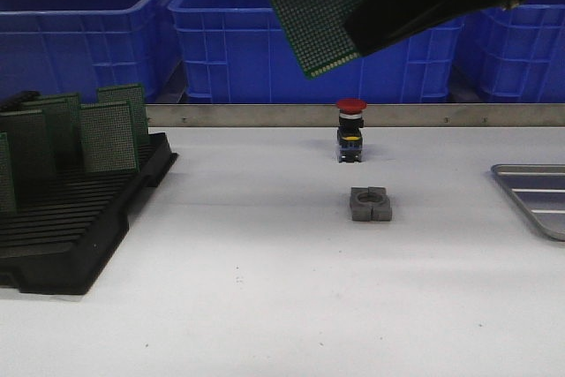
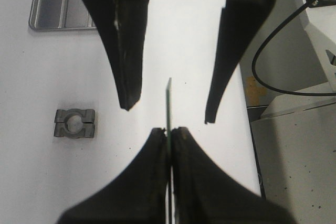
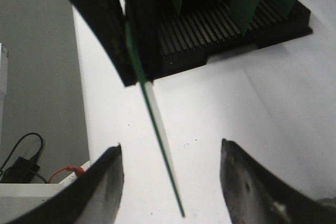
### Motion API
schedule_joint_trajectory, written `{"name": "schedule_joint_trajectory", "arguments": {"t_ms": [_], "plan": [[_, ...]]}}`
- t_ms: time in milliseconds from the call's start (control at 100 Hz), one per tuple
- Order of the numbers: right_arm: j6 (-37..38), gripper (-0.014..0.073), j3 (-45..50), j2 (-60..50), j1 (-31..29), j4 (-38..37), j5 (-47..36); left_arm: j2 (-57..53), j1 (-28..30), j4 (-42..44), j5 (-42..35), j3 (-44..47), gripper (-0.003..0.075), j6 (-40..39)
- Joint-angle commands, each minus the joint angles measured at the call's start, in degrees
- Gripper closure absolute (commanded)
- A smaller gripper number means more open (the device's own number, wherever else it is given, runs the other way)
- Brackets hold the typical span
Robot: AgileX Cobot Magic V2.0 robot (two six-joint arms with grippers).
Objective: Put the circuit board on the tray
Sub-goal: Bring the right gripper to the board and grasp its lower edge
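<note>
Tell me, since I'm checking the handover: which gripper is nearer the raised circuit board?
Left. The left gripper is shut on the circuit board, touching its edge. The right gripper is open, its fingers on either side of the board without touching it.

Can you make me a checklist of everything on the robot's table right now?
Surface: white table, a few tiny specks.
Job's things: circuit board up in the air; tray at the right edge, nothing on the part in view.
Clutter: red push button, grey block, black rack with more boards.
Grippers: left claw pinches the board; right claw is open around it.
Cables: black cable beside the table.
Surroundings: blue bins behind.
</note>
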Motion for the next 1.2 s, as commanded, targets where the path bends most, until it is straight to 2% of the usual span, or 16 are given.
{"name": "schedule_joint_trajectory", "arguments": {"t_ms": [0, 120, 190, 610, 770, 820, 890, 1080, 1150, 1190], "plan": [[-1.0, 0.0160, -1.9, -0.9, 0.9, 4.4, 0.1, -2.6, -0.4, -3.8, 2.4, -1.5, 0.0738, -0.5], [-1.0, 0.0167, -1.9, -0.7, 1.1, 5.3, 0.0, -2.6, -0.4, -3.8, 2.4, -1.5, 0.0738, -0.5], [-1.0, 0.0207, -1.9, -0.7, 1.1, 5.9, 0.0, -2.6, -0.4, -3.8, 2.4, -1.5, 0.0738, -0.5], [-1.0, 0.0655, -1.9, -0.7, 1.1, 7.6, 0.1, -2.6, -0.4, -3.8, 2.4, -1.5, 0.0738, -0.5], [-1.0, 0.0660, -1.9, -0.7, 1.1, 7.6, 0.1, -2.6, -0.4, -3.8, 2.4, -1.5, 0.0727, -0.5], [-1.0, 0.0660, -1.9, -0.7, 1.1, 7.6, 0.1, -2.6, -0.4, -3.8, 2.4, -1.5, 0.0692, -0.5], [-1.0, 0.0660, -1.9, -0.7, 1.1, 7.6, 0.1, -2.6, -0.4, -3.8, 2.4, -1.5, 0.0599, -0.5], [-1.0, 0.0660, -1.9, -0.7, 1.1, 7.5, 0.2, -2.6, -0.4, -3.8, 2.4, -1.5, 0.0200, -0.5], [-1.0, 0.0660, -1.9, -0.7, 1.1, 7.0, 0.3, -2.6, -0.4, -3.8, 2.4, -1.5, 0.0120, -0.5], [-1.0, 0.0660, -1.9, -0.9, 1.1, 6.1, 0.5, -2.6, -0.4, -3.8, 2.4, -1.5, 0.0103, -0.5]]}}
